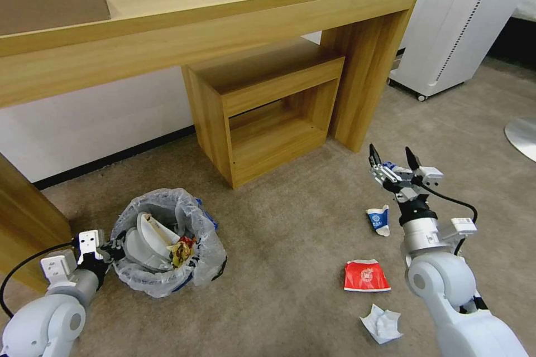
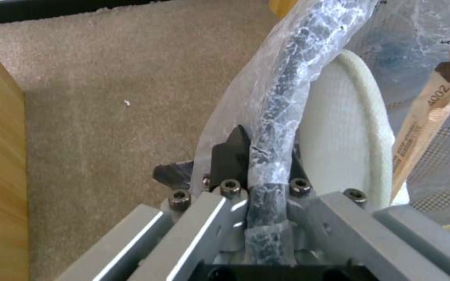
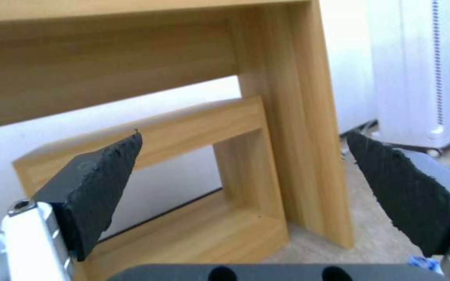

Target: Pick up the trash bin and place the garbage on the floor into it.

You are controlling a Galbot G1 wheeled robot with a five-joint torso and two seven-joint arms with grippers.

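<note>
One trash bin (image 1: 167,245) on the carpet at the robot's left, tilted, mouth facing up and toward the camera, white slipper (image 1: 146,237) and wrappers inside. Left gripper (image 2: 259,156) clamps its bagged rim (image 2: 282,89) on the side nearest the left arm. Garbage on the floor to the right: blue-white wrapper (image 1: 379,220), red carton (image 1: 365,276), white crumpled paper (image 1: 381,323). Right gripper (image 1: 394,159) hangs above the wrapper, jaws wide apart, empty, pointing toward the wooden desk (image 1: 223,17).
</note>
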